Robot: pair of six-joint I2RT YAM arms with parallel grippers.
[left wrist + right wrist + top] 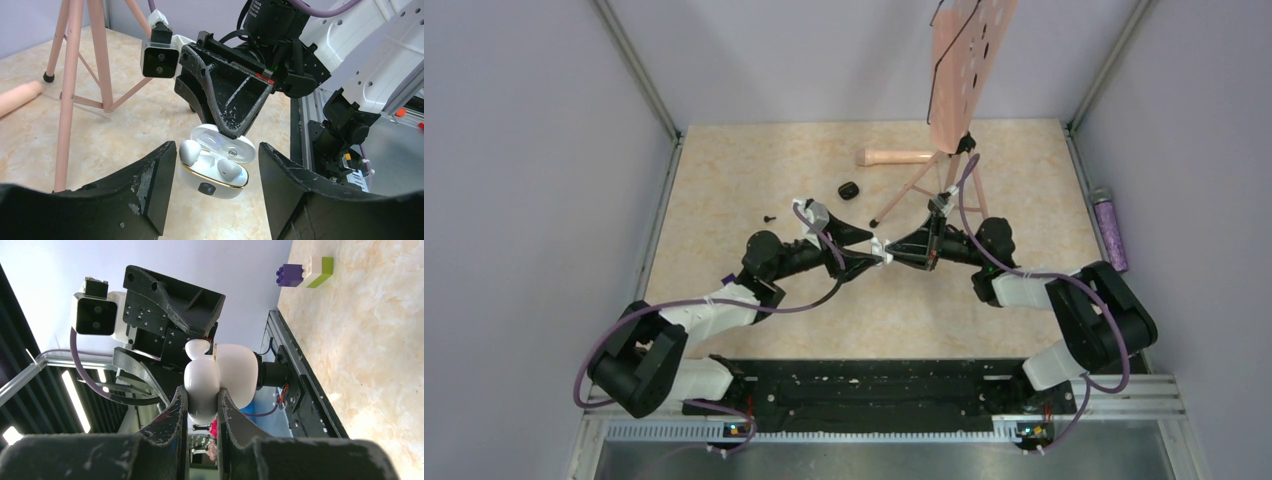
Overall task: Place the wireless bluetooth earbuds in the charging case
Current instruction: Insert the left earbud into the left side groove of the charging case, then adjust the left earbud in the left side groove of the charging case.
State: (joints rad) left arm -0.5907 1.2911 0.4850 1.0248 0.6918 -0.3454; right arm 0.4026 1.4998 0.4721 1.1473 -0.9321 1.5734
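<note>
Both arms are black with white link covers, the left arm (709,315) at lower left of the top view, the right arm (1104,320) at lower right. Purple cables (327,11) loop along each. The right gripper (234,131) is a black triangular frame, scuffed white, with a white-cased camera (160,59) beside it.

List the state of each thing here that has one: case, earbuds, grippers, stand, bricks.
charging case: open, held by its lid
taller earbud: in its well, sticking up
lower earbud: seated in its well
left gripper: open, fingers flanking the case, apart from it
right gripper: shut on the case lid
tripod: upright on the table
toy bricks: joined in a row, lying on the table
</note>
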